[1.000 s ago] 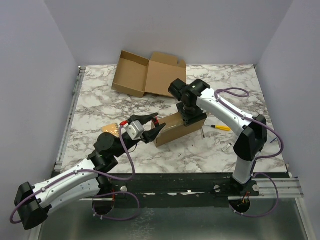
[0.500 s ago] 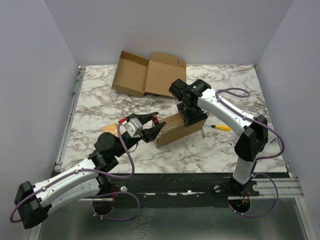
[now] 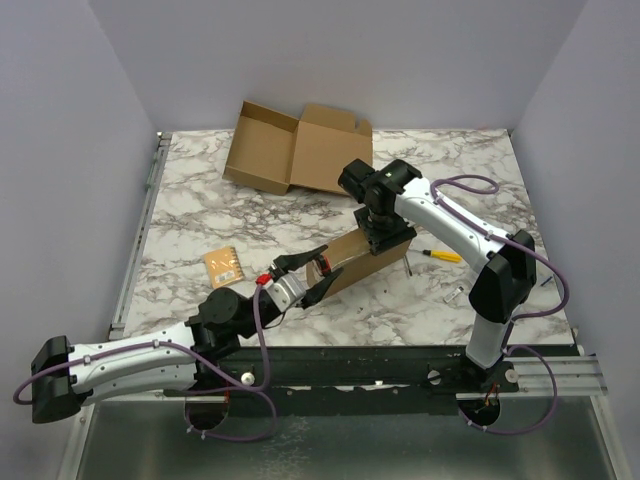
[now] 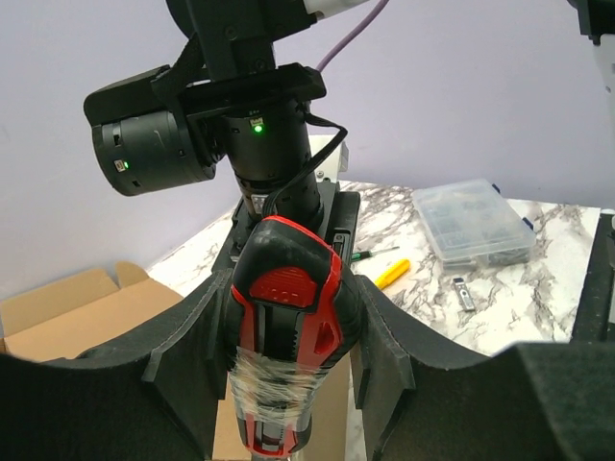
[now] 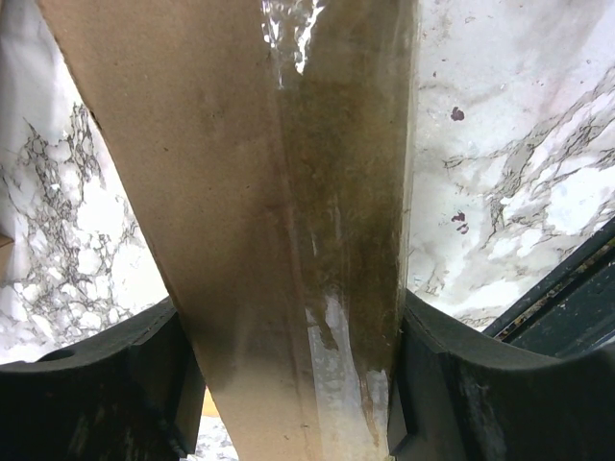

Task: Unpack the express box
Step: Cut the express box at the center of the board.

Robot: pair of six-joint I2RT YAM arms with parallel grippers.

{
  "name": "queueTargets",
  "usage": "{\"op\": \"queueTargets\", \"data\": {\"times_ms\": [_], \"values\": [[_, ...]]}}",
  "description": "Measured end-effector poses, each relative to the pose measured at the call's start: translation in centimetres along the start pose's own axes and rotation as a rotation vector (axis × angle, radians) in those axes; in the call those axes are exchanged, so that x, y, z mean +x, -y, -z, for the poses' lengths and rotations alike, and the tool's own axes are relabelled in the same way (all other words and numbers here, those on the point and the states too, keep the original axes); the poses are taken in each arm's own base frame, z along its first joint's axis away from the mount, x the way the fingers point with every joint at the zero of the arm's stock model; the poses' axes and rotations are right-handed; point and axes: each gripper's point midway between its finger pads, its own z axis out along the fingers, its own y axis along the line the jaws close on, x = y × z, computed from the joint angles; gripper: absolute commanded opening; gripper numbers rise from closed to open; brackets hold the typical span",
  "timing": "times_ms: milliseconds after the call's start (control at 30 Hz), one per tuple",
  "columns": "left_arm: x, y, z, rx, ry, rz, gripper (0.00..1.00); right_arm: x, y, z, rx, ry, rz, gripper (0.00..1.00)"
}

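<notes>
The express box (image 3: 345,262) is a long brown carton sealed with clear tape, lying in the middle of the marble table. My right gripper (image 3: 385,235) comes down on its far right end. In the right wrist view the box (image 5: 288,192) fills the gap and both fingers (image 5: 96,384) press its sides. My left gripper (image 3: 308,272) is at the box's near left end, shut on a red and black utility knife (image 4: 288,336) wrapped with clear tape. The knife's tip points down at the cardboard (image 4: 370,423); its blade is hidden.
An open cardboard box (image 3: 295,148) lies at the back of the table. A yellow-handled screwdriver (image 3: 440,255) and a small metal piece (image 3: 455,293) lie right of the express box. A small orange packet (image 3: 223,266) is on the left. A clear plastic case (image 4: 476,223) sits beyond.
My left arm has dropped lower and shifted right toward the near edge, carrying the knife along the box's near left end and uncovering the orange packet. The right arm has not moved.
</notes>
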Motion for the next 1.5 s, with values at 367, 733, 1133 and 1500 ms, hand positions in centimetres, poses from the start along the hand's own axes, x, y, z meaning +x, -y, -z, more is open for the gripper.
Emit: {"op": "queueTargets", "data": {"times_ms": [367,733,1133,1500], "values": [[-0.4,0.8,-0.5,-0.015,-0.033,-0.008,0.00,-0.2,0.1,-0.1,0.005,0.000,0.001,0.19],[-0.4,-2.6,0.3,-0.253,-0.108,0.113,0.00,-0.1,0.0,-0.2,-0.041,-0.032,0.006,0.62],[-3.1,-3.0,-2.4,-0.271,-0.161,0.101,0.00,-0.4,-1.3,0.0,-0.106,-0.024,0.056,0.70],[-12.0,-5.0,-5.1,-0.310,0.008,0.112,0.00,-0.7,-2.8,-1.2,-0.122,0.034,0.052,0.92]]}}
